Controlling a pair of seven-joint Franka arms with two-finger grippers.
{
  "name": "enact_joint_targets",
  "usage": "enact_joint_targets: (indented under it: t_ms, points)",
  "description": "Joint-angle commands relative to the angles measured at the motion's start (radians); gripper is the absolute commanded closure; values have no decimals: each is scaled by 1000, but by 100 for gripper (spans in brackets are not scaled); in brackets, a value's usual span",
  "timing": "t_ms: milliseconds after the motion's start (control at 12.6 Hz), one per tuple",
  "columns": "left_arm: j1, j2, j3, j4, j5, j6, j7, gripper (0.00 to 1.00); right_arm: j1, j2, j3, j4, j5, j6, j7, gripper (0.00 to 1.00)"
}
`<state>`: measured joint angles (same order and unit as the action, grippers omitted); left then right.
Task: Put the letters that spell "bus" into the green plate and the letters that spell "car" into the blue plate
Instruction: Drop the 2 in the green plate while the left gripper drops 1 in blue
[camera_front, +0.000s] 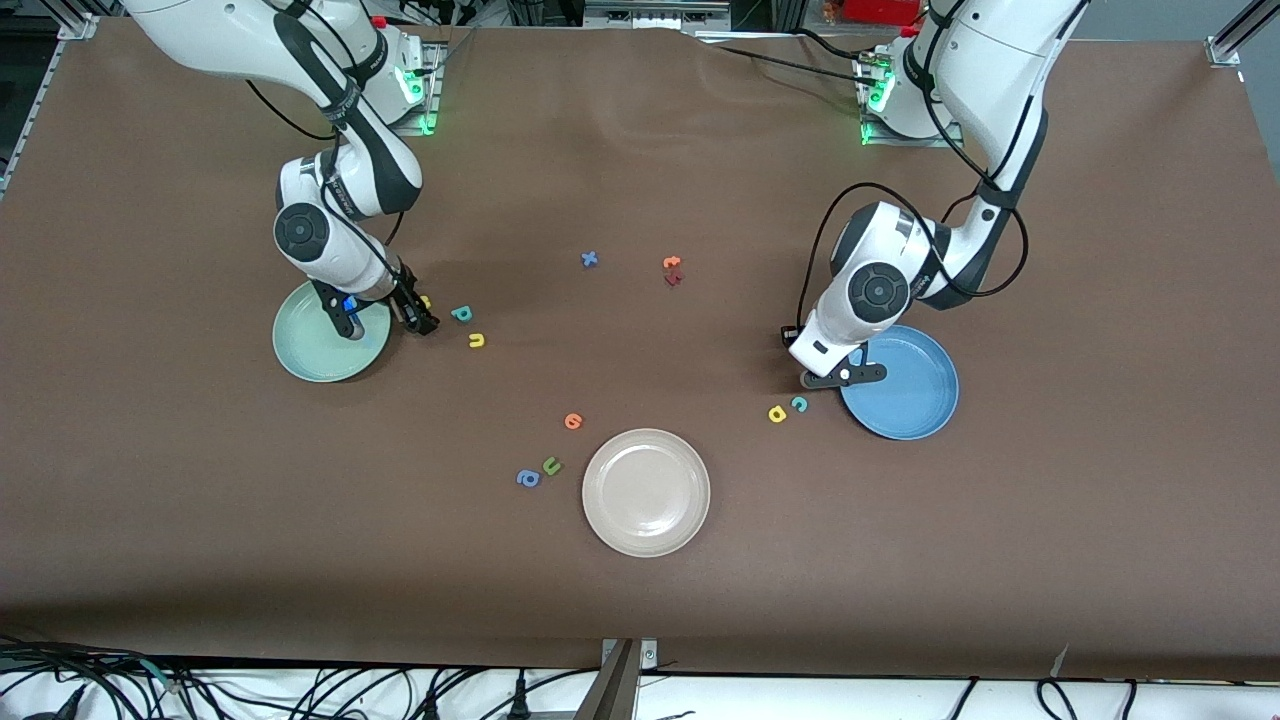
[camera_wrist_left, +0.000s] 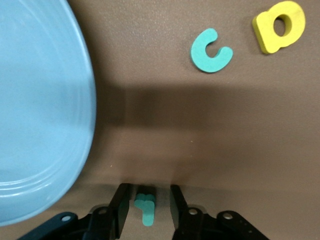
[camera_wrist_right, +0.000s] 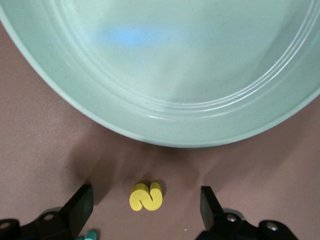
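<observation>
My left gripper (camera_wrist_left: 148, 199) is low beside the blue plate (camera_front: 905, 395), open, with a narrow gap on each side of the teal r (camera_wrist_left: 146, 207) lying between its fingers. The teal c (camera_front: 799, 403) and yellow a (camera_front: 777, 414) lie close by on the table, nearer the front camera. My right gripper (camera_wrist_right: 145, 194) is down beside the green plate (camera_front: 305, 355), open wide with the yellow s (camera_wrist_right: 145, 196) on the table between its fingers. Beside it, toward the table's middle, lie the teal b (camera_front: 461, 314) and yellow u (camera_front: 476, 341). Both plates hold nothing.
A beige plate (camera_front: 646, 492) sits near the front middle. Around it lie an orange letter (camera_front: 573, 421), a green u (camera_front: 551, 466) and a blue a (camera_front: 528, 479). A blue x (camera_front: 590, 259) and two orange-red letters (camera_front: 672, 270) lie mid-table.
</observation>
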<state>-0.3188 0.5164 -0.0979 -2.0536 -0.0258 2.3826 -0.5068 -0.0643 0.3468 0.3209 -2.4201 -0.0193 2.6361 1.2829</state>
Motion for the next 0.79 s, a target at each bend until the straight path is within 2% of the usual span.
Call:
enact_joint_targets:
  t_ms: [0,79,238,396,555,634,713]
  points:
    - [-2,-13,3,-26,-14,-5,10,63,-6,1,9,-13,-1,22,16,33]
    - [-2,-18,1,-31,-14,-6,10,63,-5,3,10,-13,-1,22,7,46]
    - [0,-27,-2,-43,-14,-16,10,63,-5,6,10,-13,-1,24,3,49]
    - [3,-30,-3,-46,-14,-22,10,63,-5,6,10,-13,-2,22,0,58]
    - [3,-30,-5,-46,-14,-26,11,73,-5,6,10,-13,-2,22,-4,74]
    - [3,-30,-5,-45,-14,-35,11,80,-5,6,10,-13,-2,19,-4,84]
    - [3,-30,-5,-42,-14,-37,11,84,-5,4,12,-13,-2,12,-2,87]
